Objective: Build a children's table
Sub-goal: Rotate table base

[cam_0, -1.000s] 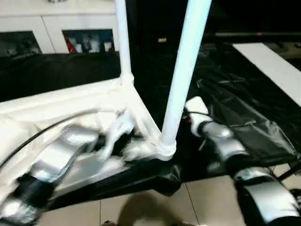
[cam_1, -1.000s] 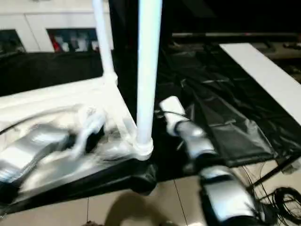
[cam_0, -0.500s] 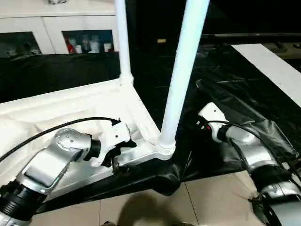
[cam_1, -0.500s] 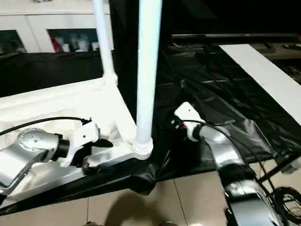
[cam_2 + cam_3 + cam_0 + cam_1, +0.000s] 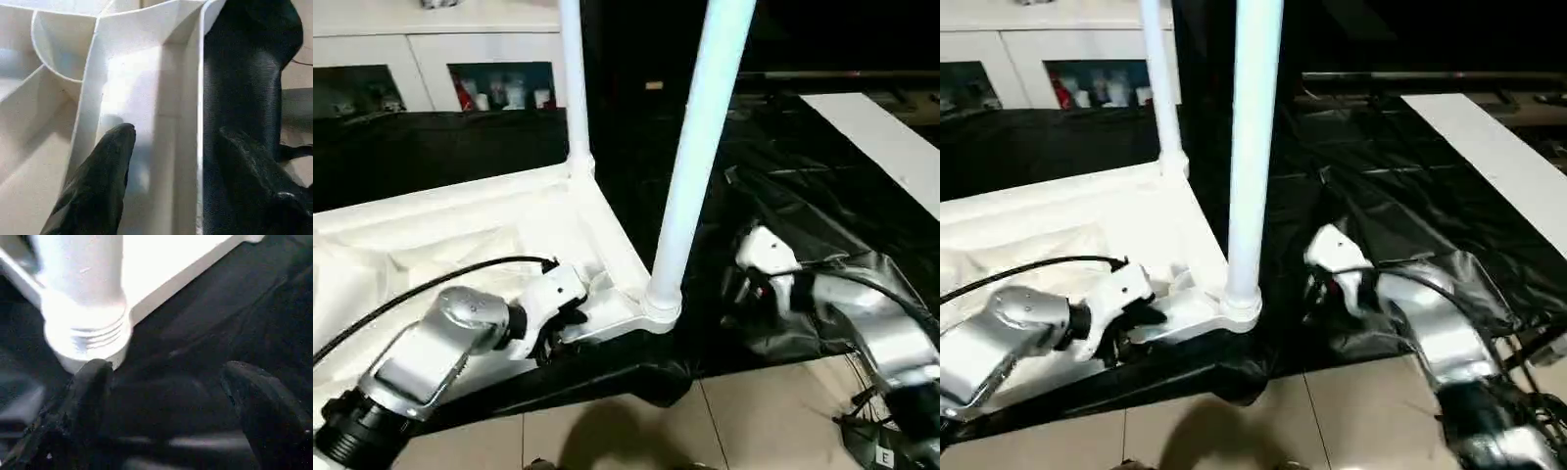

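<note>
The white tabletop [image 5: 460, 225] lies upside down on a black cloth, ribs facing up. Two white legs stand upright in its right-hand corner sockets, the near leg [image 5: 700, 147] and the far leg [image 5: 573, 78]. My left gripper [image 5: 176, 132] is open astride the tabletop's front rim [image 5: 199, 98], one finger [image 5: 100, 181] inside the ribbed underside, the other finger [image 5: 254, 176] outside over the cloth. It holds nothing. My right gripper [image 5: 166, 374] is open just to the right of the near leg's threaded collar [image 5: 85, 330], apart from it, with only black cloth between the fingers.
A white cabinet with glass doors [image 5: 421, 59] stands at the back. The crumpled black cloth [image 5: 803, 186] spreads to the right, with a white board [image 5: 881, 137] beyond it. Tiled floor [image 5: 754, 411] runs along the front edge. A black cable [image 5: 421, 289] loops over my left forearm.
My right arm has drawn back from the near leg, toward me and to the right. The left arm, blurred in motion a second ago, has settled at the front rim near the corner socket.
</note>
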Motion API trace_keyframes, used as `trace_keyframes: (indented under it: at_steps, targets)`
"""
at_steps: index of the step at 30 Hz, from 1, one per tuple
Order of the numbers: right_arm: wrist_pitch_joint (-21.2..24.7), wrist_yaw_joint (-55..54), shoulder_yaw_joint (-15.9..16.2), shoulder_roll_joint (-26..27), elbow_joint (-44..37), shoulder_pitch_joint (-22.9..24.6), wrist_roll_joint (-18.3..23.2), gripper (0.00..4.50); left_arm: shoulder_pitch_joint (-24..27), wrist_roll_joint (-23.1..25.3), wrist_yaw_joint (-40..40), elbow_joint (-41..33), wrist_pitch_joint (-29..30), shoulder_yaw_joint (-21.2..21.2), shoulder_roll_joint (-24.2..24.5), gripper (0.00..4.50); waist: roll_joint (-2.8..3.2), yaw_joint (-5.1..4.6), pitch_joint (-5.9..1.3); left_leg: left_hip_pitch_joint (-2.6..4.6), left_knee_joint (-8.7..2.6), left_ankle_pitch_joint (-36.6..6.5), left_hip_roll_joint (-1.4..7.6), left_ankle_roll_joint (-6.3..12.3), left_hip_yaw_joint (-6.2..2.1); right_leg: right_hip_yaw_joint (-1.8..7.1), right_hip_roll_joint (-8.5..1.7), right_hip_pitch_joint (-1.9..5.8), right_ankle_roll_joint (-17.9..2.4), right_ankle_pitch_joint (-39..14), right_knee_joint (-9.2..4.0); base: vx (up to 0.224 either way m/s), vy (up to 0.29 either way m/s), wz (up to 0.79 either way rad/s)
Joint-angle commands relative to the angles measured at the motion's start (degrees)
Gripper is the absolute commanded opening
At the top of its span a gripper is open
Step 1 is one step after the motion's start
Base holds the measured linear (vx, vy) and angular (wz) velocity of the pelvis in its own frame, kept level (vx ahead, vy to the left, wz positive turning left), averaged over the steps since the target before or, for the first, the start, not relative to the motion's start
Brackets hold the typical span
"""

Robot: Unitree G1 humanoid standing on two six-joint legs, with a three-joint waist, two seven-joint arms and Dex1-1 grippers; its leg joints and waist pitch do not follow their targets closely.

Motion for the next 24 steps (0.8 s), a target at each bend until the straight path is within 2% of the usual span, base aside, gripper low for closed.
trace_keyframes:
  at_steps: [1,5,6,7,9,10,12,15,16,18,20,21,22,24]
  targets:
    - [2.5,1.6,0.2,-2.1,-3.9,0.7,1.0,3.97,0.6,0.5,0.6,-1.7,0.8,-0.6,-0.3,2.62,0.32,0.24,-3.58,0.9,-4.51,-18.8,0.36,0.31,0.04,1.25,-1.09,2.52,-9.8,-19.6,-4.54,0.0,0.0,0.0]
    - [4.6,1.8,-0.1,-3.3,-6.7,1.1,1.7,3.97,0.1,1.7,1.6,-0.1,-0.7,-1.2,-0.6,2.3,0.63,0.16,-3.66,0.78,-4.47,-18.5,0.3,0.32,-0.06,1.22,-1.09,2.58,-9.8,-18.8,-4.48,0.0,0.0,0.0]
    - [5.2,1.7,-0.1,-3.5,-7.5,1.2,2.0,3.97,0.0,1.6,1.3,0.4,-0.9,-1.5,-0.5,2.24,0.42,0.07,-3.7,0.81,-4.43,-18.4,0.29,0.36,-0.04,1.21,-1.06,2.55,-9.8,-18.5,-4.5,0.0,0.0,0.0]
    - [5.7,1.8,-0.2,-3.5,-8.1,1.4,2.0,3.97,-0.1,1.6,1.2,0.6,-1.0,-1.8,-0.3,1.95,0.42,0.05,-3.74,0.8,-4.39,-18.3,0.27,0.4,-0.01,1.23,-1.09,2.54,-9.9,-18.4,-4.48,0.0,0.0,0.0]
    - [6.1,1.9,-0.3,-3.5,-8.5,1.5,1.9,3.97,-0.1,1.6,1.2,0.7,-1.0,-2.0,-0.2,1.87,0.46,0.09,-3.77,0.8,-4.35,-17.9,0.25,0.48,0.0,1.25,-1.06,2.54,-10.0,-17.9,-4.43,0.0,0.0,0.0]
    - [6.5,1.9,-0.3,-3.5,-9.1,1.7,1.9,3.97,-0.2,1.7,1.2,1.1,-1.4,-2.0,-0.1,1.83,0.69,0.05,-3.76,0.88,-4.37,-18.1,0.27,0.39,0.0,1.24,-1.02,2.49,-10.0,-17.7,-4.48,0.0,0.0,0.0]
    - [7.3,1.8,-0.3,-3.6,-10.0,1.9,2.1,3.97,-0.4,1.9,1.0,2.2,-2.7,-1.9,0.0,1.51,0.63,0.05,-3.78,0.83,-4.38,-18.0,0.2,0.41,-0.05,1.19,-0.98,2.56,-10.1,-17.5,-4.46,0.0,0.0,0.0]
    - [8.0,1.6,-0.1,-3.8,-10.7,2.2,2.3,3.97,-0.8,2.2,0.2,3.4,-4.4,-2.1,0.1,1.38,0.63,0.12,-3.81,0.86,-4.41,-17.8,0.26,0.42,-0.06,1.21,-1.07,2.6,-10.3,-16.9,-4.43,0.0,0.0,0.0]
    - [8.4,1.5,-0.1,-3.9,-11.0,2.3,2.3,3.97,-1.2,2.6,-0.4,4.5,-5.9,-2.5,0.2,1.15,0.63,0.11,-3.79,0.91,-4.39,-18.1,0.24,0.43,-0.05,1.23,-1.05,2.56,-10.1,-17.4,-4.45,0.0,0.0,0.0]
    - [8.6,1.4,0.0,-3.8,-11.1,2.4,2.4,3.97,-1.6,3.0,-0.5,5.6,-7.0,-2.8,0.2,1.0,0.64,0.15,-3.75,1.03,-4.37,-18.7,0.26,0.33,0.01,1.25,-1.09,2.42,-9.9,-18.4,-4.53,0.0,0.0,0.0]
    - [8.8,1.3,0.0,-3.7,-11.2,2.4,2.3,3.97,-2.1,3.7,-1.3,7.3,-10.6,-3.3,0.3,0.9,0.29,0.2,-3.69,0.89,-4.44,-19.2,0.23,0.32,-0.07,1.22,-1.15,2.41,-9.1,-20.5,-4.86,0.0,0.0,0.0]
    - [8.7,1.2,0.1,-3.5,-11.0,2.3,2.1,3.97,-2.5,4.4,-1.9,8.7,-14.6,-3.8,0.4,0.82,0.41,0.28,-3.62,0.89,-4.44,-19.7,0.16,0.21,-0.11,1.2,-1.19,2.33,-8.7,-21.7,-4.94,0.0,0.0,0.0]
    - [8.6,1.0,0.3,-3.3,-10.7,2.2,1.9,3.97,-3.3,5.3,-3.6,11.1,-20.5,-4.5,0.6,0.82,0.13,0.22,-3.67,0.93,-4.42,-20.3,0.19,0.05,-0.08,1.2,-1.23,2.28,-8.0,-22.8,-5.07,0.0,0.0,0.0]
    - [8.5,1.0,0.3,-3.2,-10.6,2.1,1.9,3.97,-3.8,6.0,-3.6,12.3,-21.9,-4.9,0.6,0.72,0.32,0.3,-3.69,0.95,-4.47,-20.4,0.24,-0.11,-0.16,1.25,-1.31,2.24,-7.7,-23.3,-5.0,0.0,0.0,0.0]
